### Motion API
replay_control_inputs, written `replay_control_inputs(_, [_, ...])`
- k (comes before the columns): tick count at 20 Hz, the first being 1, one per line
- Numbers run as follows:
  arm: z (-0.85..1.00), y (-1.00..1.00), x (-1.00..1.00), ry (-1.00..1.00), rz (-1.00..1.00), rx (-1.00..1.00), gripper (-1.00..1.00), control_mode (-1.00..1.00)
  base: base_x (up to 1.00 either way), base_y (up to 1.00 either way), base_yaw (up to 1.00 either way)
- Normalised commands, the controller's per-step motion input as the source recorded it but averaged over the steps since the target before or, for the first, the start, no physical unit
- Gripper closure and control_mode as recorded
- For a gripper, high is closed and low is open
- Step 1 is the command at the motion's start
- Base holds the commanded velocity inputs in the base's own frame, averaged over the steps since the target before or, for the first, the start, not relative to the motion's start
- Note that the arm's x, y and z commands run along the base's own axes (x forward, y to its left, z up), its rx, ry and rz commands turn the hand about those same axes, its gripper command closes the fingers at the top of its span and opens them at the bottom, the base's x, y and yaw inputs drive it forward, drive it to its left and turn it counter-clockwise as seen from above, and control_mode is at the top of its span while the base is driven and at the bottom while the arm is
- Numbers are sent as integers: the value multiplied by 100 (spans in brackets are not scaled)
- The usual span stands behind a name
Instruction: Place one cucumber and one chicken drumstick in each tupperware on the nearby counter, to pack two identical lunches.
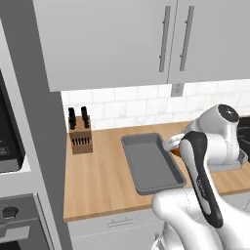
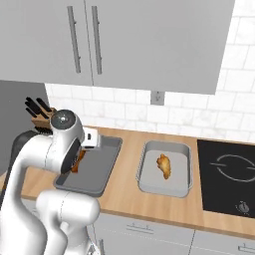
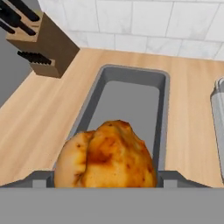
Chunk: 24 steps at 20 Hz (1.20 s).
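One chicken drumstick [image 3: 105, 155] hides the gripper's fingertips, clamped between the jaws above the left tupperware [image 3: 89, 113]. Its thin end is cut off. Another drumstick [image 2: 164, 166] lies in the right tupperware [image 2: 185, 169].

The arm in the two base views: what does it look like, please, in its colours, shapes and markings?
The arm is glossy white, built of rounded, bulging segments. Dark grey to black bands run along its joints, one of them a long curved strip on the near link. A round dark cap with small pale marks closes one joint. No loose cables are visible.
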Motion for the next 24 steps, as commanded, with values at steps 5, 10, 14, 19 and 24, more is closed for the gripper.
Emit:
replay_control_inputs(5, [-65,2,48,1,-8,-6,100,-100,0,0,0])
replay_control_inputs(10, [-48,6,50,15,-8,-2,100,-100,0,0,0])
replay_control_inputs(14, [-41,0,55,12,-2,0,100,-100,0,0,0])
replay_control_inputs(19, [-46,0,56,11,0,0,100,-100,0,0,0])
replay_control_inputs(24, [-54,0,58,8,0,0,100,-100,0,0,0])
